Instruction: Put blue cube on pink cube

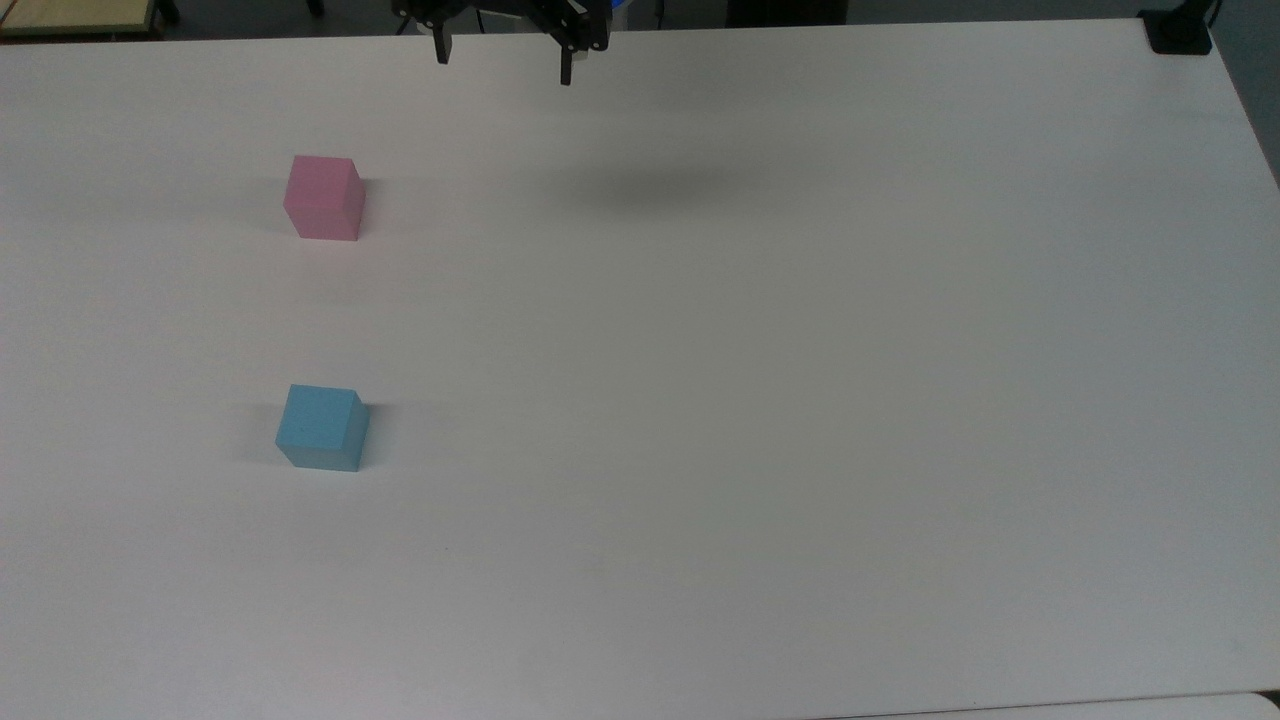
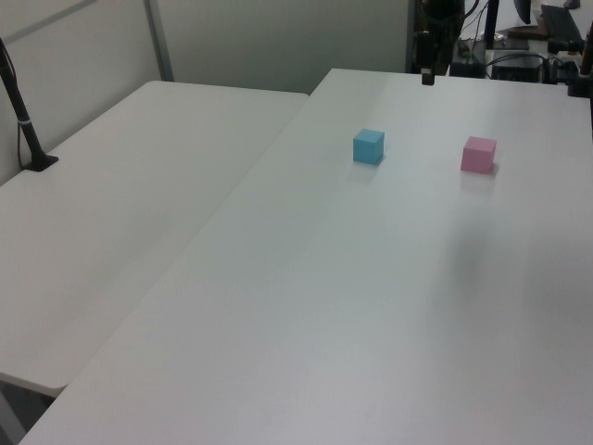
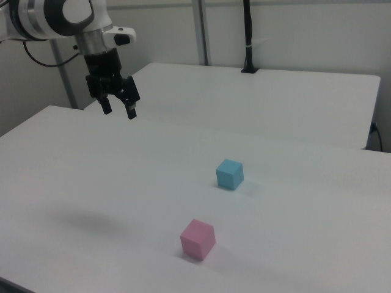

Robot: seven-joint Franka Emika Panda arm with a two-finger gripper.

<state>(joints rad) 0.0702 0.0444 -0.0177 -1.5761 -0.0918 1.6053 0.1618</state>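
Note:
The blue cube (image 1: pixel 322 428) rests on the white table (image 1: pixel 760 380) at the top view's lower left, and the pink cube (image 1: pixel 324 198) sits apart from it, further up in the same view. The blue cube (image 2: pixel 368 146) and pink cube (image 2: pixel 478 154) stand side by side in the left view; in the right view the blue cube (image 3: pixel 230 174) is behind the pink cube (image 3: pixel 197 239). My gripper (image 1: pixel 502 64) hangs high over the table's far edge, open and holding nothing, well away from both cubes. It also appears as the gripper (image 3: pixel 118 109) in the right view.
A second white table (image 2: pixel 120 213) adjoins on the left view's left, carrying a black clamped pole (image 2: pixel 23 120). A black clamp (image 1: pixel 1178 32) sits at the top view's upper right corner. Cables and equipment (image 2: pixel 537 46) stand behind the table.

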